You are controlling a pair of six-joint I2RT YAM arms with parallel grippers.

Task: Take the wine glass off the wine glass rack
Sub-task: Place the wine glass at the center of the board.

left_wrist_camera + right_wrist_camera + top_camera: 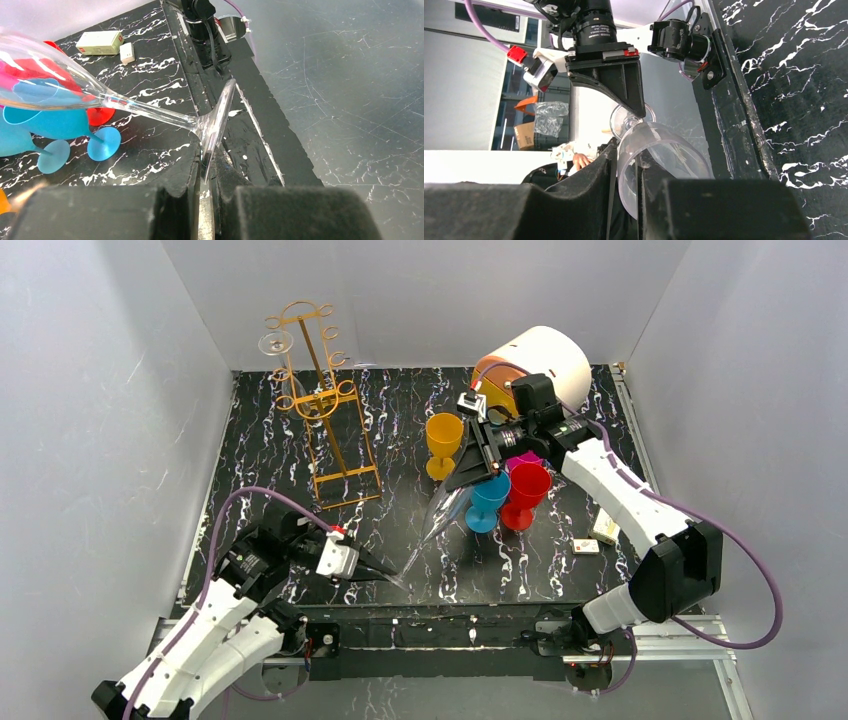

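A clear wine glass point(440, 515) hangs tilted between my two grippers, off the gold wire wine glass rack point(330, 430) at the back left. My left gripper point(395, 577) is shut on the edge of its round foot; in the left wrist view the foot point(216, 120) stands pinched between the jaws of my left gripper point(207, 170). My right gripper point(462, 485) is at the bowl's mouth. The right wrist view shows the bowl's rim point(664, 150) with one finger inside and one outside, my right gripper point(626, 160) still part open around the wall. Another clear glass point(277, 344) hangs on the rack.
Yellow point(443, 437), blue point(487, 498), red point(526, 490) and pink point(522, 462) goblets stand close under the right arm. A white and orange cylinder point(535, 365) lies at the back. Two small boxes point(605, 527) lie to the right.
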